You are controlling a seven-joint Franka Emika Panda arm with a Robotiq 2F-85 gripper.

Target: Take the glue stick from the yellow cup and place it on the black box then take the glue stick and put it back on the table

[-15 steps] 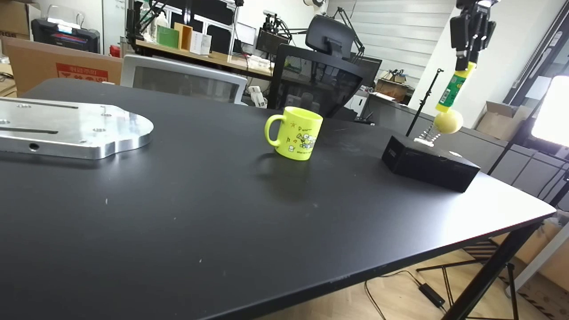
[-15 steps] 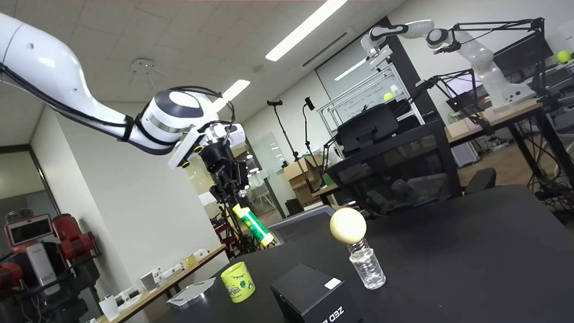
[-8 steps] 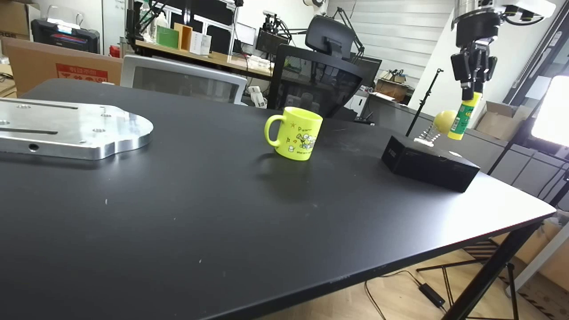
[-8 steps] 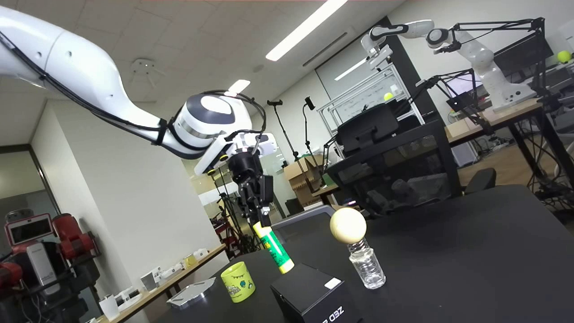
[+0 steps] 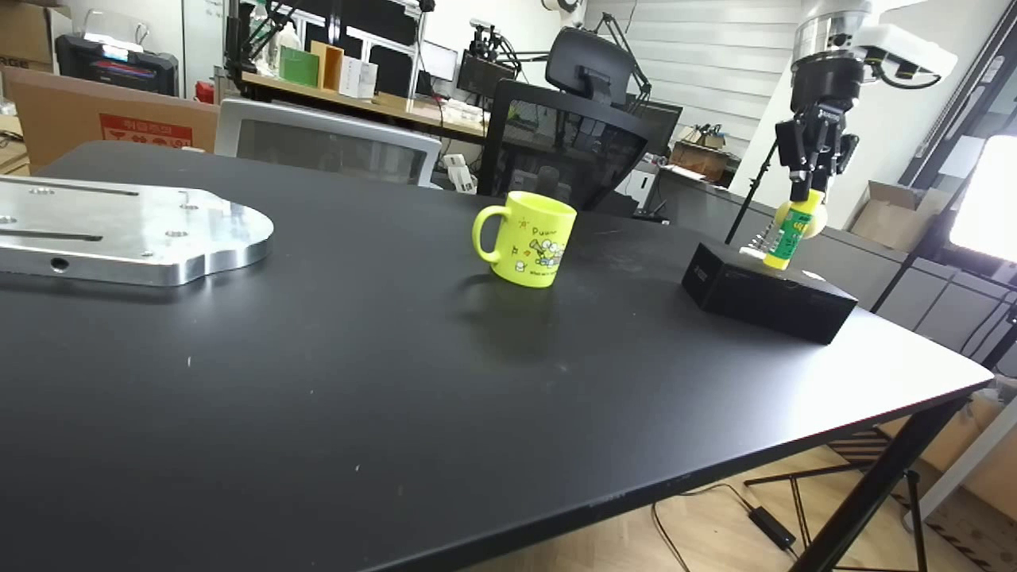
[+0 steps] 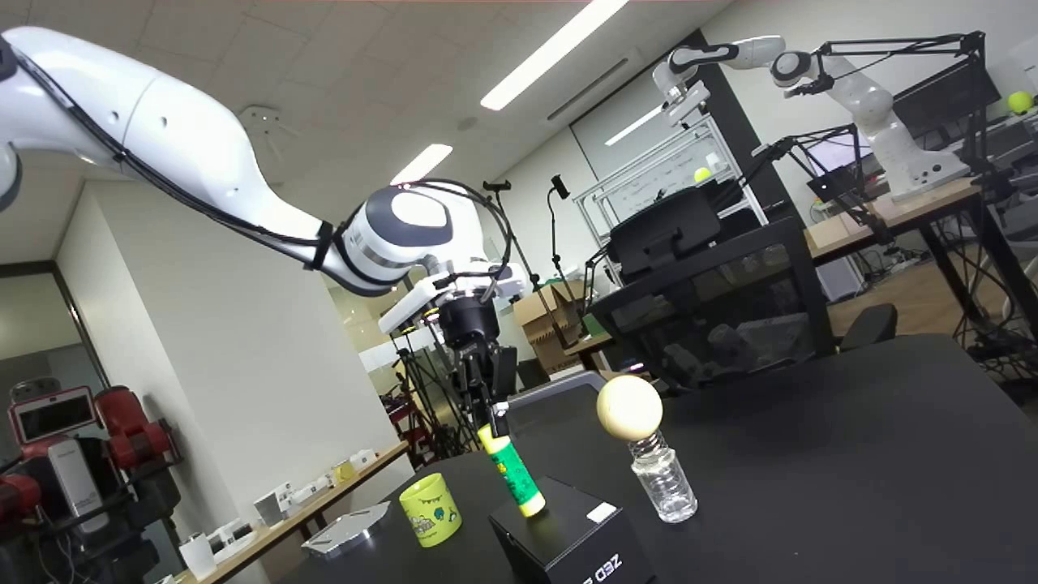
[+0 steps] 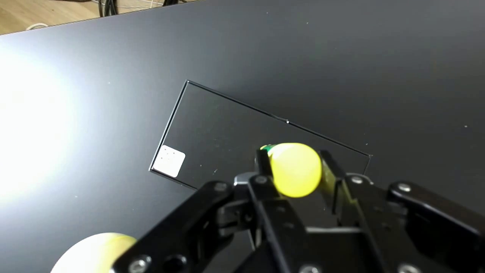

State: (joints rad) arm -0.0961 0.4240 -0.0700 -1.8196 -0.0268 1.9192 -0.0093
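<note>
Panda arm (image 6: 219,166): bent downward over black ZED box (image 6: 565,531) | jaws: clamped around upper end of tilted glue stick (image 6: 512,472)

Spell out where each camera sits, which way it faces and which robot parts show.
An exterior view: low above the table, looking across past the yellow cup; gripper and arm's end upper right.
An exterior view, tilted: low by the black box, looking over it and up; arm and gripper from upper left.
Wrist view: above the gripper, facing down on the black box; fingers enter from the bottom.
Both exterior views share the glue stick, yellow cup, black box and ball.
</note>
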